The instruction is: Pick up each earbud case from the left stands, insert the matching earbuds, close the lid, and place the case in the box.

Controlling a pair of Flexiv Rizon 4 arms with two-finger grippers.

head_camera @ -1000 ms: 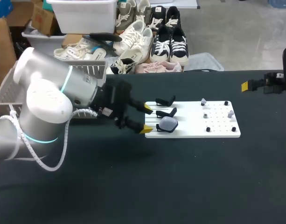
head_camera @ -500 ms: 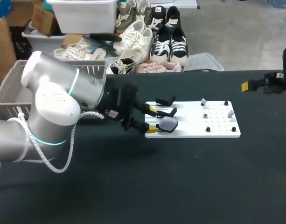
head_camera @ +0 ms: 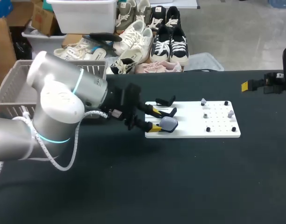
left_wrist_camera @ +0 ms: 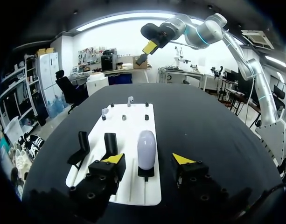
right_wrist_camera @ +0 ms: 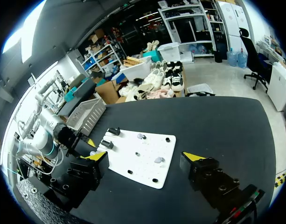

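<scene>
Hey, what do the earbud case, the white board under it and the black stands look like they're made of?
Earbud case: likely smooth plastic, pale lavender-grey, with a soft sheen along its rounded shell.
Board: flat, matte white, probably plastic or painted sheet; hard to say.
Stands: matte black, likely moulded plastic.

Bright, even light falls from overhead. The black table (head_camera: pixel 189 177) soaks it up. It looks matte, with only a pale sheen toward its far end in the left wrist view. The white board (head_camera: pixel 219 123) is the brightest thing on it, yet shows no harsh glare. Soft highlights run along the pale shell of the left arm (head_camera: pixel 59 100) — the shadow beneath it is faint, nearly lost in the dark top. The case (left_wrist_camera: pixel 146 147) carries a mild gleam down its side — no hard reflection.
</scene>
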